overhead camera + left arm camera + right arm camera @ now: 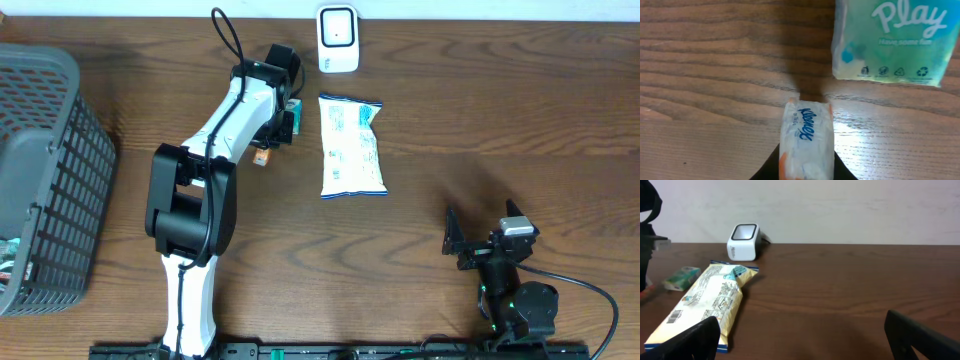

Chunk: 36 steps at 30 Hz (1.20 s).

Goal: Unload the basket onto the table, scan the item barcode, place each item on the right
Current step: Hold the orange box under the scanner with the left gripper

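My left gripper point(807, 167) is shut on a small white Kleenex tissue pack point(807, 137) with orange edges. The pack sticks out ahead of the dark fingers point(771, 171), low over the wood. From overhead, the left gripper point(268, 148) is left of the snack bag, and the pack's orange end point(262, 156) shows beneath it. The white barcode scanner point(338, 38) stands at the table's far edge and also shows as the scanner point(743, 241) in the right wrist view. My right gripper point(478, 238) is open and holds nothing, near the front right; it is the right gripper point(802, 335) in its own view.
A green "Play" tissue pack point(890, 40) lies just beyond the held pack, by the wrist point(292, 108). A long white and blue snack bag point(351, 145) lies below the scanner. A dark grey plastic basket point(45, 180) fills the left edge.
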Tool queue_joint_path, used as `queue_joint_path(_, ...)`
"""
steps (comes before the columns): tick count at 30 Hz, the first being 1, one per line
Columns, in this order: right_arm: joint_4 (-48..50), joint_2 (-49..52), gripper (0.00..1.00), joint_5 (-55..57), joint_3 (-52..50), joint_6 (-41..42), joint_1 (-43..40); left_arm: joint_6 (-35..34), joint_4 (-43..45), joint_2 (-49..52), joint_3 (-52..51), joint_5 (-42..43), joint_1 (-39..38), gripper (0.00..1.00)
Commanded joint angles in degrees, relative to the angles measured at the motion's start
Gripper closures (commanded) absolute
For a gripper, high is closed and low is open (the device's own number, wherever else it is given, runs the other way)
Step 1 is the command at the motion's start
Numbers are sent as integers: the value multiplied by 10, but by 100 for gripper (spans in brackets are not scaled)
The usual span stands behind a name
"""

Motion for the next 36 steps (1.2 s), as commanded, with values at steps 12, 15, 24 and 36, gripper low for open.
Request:
queue_joint_path(12, -2, -1, 1, 3, -1, 6, -3, -11, -5, 1, -12, 12, -3, 62)
queue_joint_path(15, -2, -1, 1, 3, -1, 6, -3, -11, -5, -5, -8, 37, -3, 62)
queue_joint_path(24, -2, -1, 1, 3, -1, 6, -3, -11, -19, -42, -1, 51, -3, 62)
queue_joint_path(36, -2, -1, 1, 3, -1, 6, -3, -6, -39, -50, -1, 163, -3, 62)
